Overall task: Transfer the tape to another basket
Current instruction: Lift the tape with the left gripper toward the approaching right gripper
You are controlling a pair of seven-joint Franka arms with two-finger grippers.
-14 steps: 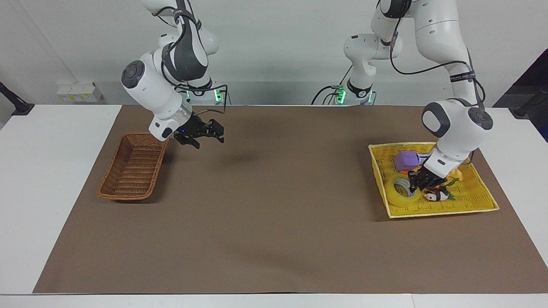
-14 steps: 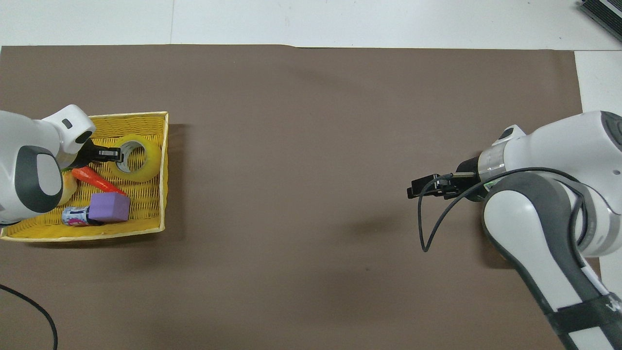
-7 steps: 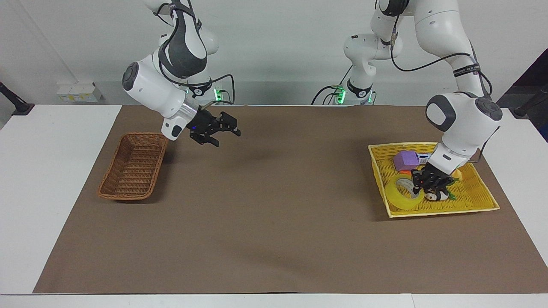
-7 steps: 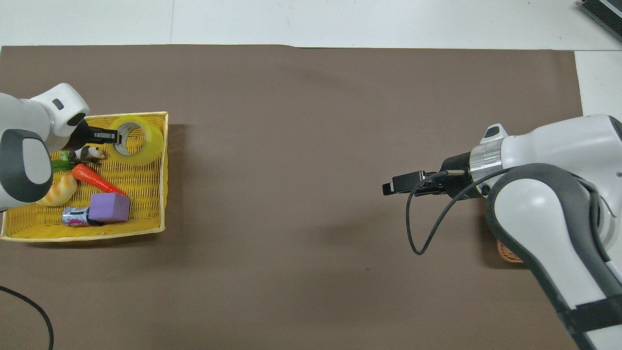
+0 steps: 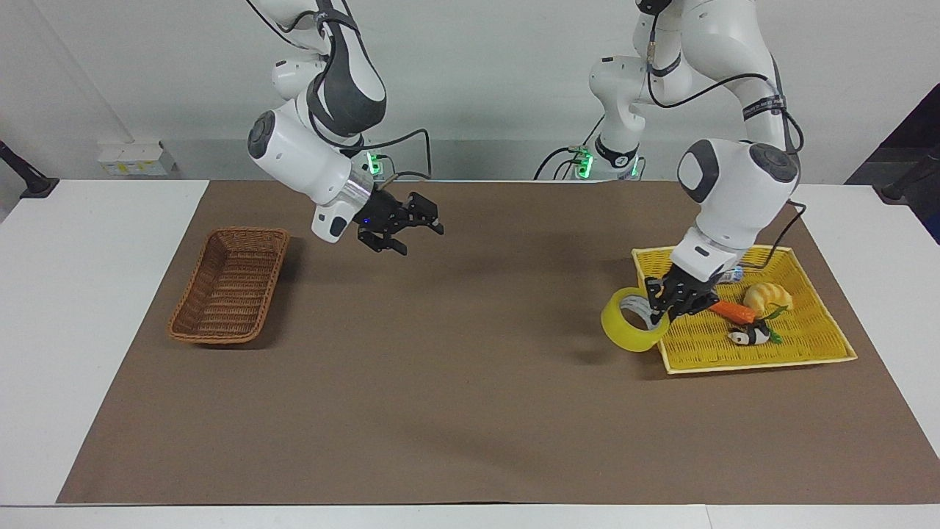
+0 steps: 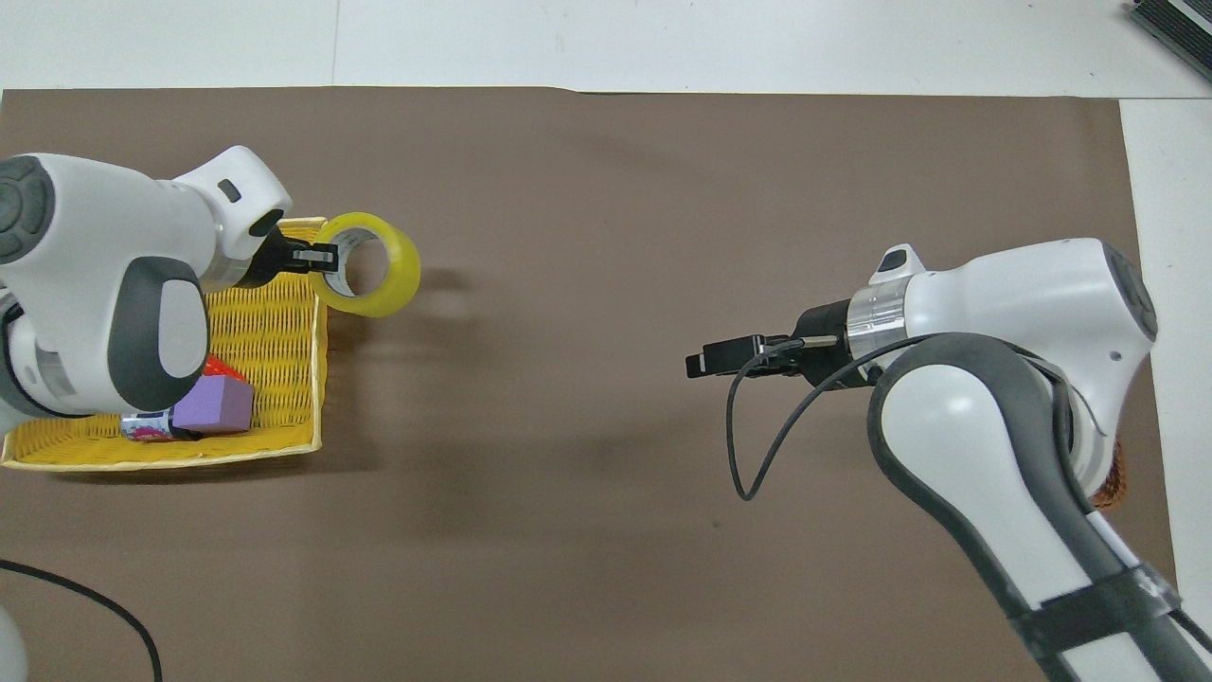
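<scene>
Now left gripper [image 5: 659, 300] grips tape [image 5: 631, 319] above yellow basket's [image 5: 808, 345] edge; right gripper [image 5: 411, 226], fingers spread, over mat beside wicker basket [image 5: 229, 286].

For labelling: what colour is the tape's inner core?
Grey-white inside the yellow tape; clearest in the overhead view.

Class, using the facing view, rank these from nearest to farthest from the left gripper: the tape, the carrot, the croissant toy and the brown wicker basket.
1. The tape: held in the left gripper, over the yellow basket's edge.
2. The carrot: in the yellow basket, just beside the gripper.
3. The croissant toy: in the same basket, past the carrot.
4. The brown wicker basket: at the right arm's end of the table.
</scene>
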